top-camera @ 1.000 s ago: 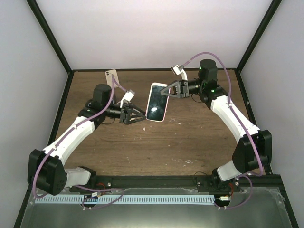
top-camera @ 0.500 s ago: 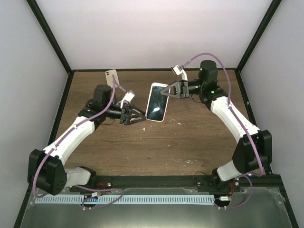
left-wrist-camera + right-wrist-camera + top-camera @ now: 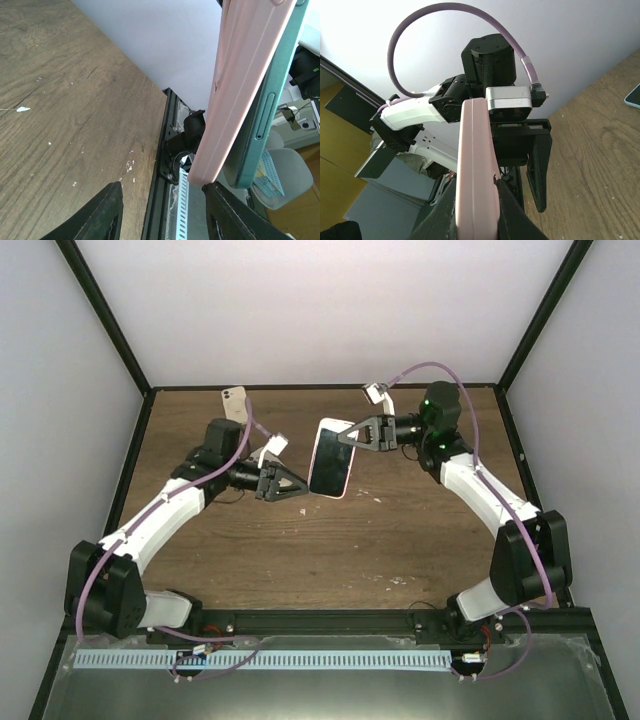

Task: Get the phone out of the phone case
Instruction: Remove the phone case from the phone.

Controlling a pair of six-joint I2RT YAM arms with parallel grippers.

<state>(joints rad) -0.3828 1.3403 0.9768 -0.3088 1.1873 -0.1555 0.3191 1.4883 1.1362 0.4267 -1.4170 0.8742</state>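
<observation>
slippage is worrying me: my right gripper point(image 3: 343, 436) is pinching the phone case point(image 3: 240, 75) in mid-air with the phone point(image 3: 330, 455) inside, and my left gripper point(image 3: 298, 488), jaws apart at its lower corner, could twist it loose by prying.

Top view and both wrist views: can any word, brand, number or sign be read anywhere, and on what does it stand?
No readable text in any view.
pink phone case: plain, no print shows.
phone: side edge with a long side button and a small hole, no marking.
second phone at the table's far side: too small to make out any logo.
</observation>
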